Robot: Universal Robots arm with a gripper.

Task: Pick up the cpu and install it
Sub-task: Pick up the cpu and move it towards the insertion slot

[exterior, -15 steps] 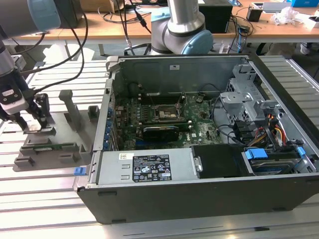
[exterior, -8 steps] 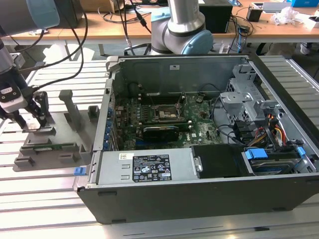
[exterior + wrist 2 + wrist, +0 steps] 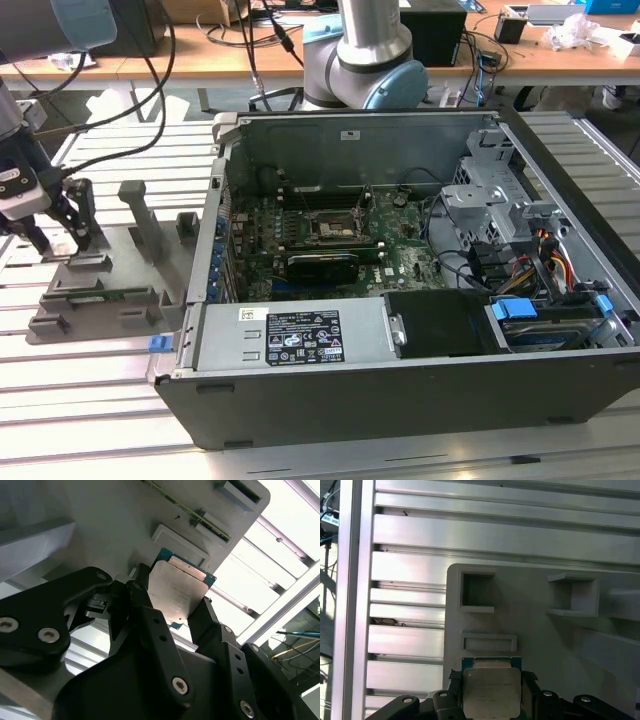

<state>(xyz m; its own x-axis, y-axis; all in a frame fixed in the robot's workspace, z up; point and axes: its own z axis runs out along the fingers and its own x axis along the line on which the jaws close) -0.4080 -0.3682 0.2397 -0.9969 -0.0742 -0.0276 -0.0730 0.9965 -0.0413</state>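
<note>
Surface: table (image 3: 110, 400) of silver aluminium slats, seen in the exterior view. Holder (image 3: 100, 300), grey plastic, lies on the slats off the case's (image 3: 400, 400) exterior-view left side. Gripper (image 3: 55, 230) hangs over the holder's end farthest from the case. In both wrist views the jaws are narrowed onto the cpu (image 3: 177, 592), one black finger (image 3: 145, 612) on each of two opposite edges, metal plate facing the camera. The cpu is lifted clear of the holder.

The case is open-topped and lies flat mid-table. Inside it, a green board with a dark socket (image 3: 333, 232) near the case's centre, and a metal drive cage (image 3: 480, 200) and coloured wires toward the case's exterior-view right wall. Arm base (image 3: 372, 50) stands just behind the case.

Room: wooden desk (image 3: 190, 60) behind the case, black cables (image 3: 165, 70) trailing over it, clutter on top.
</note>
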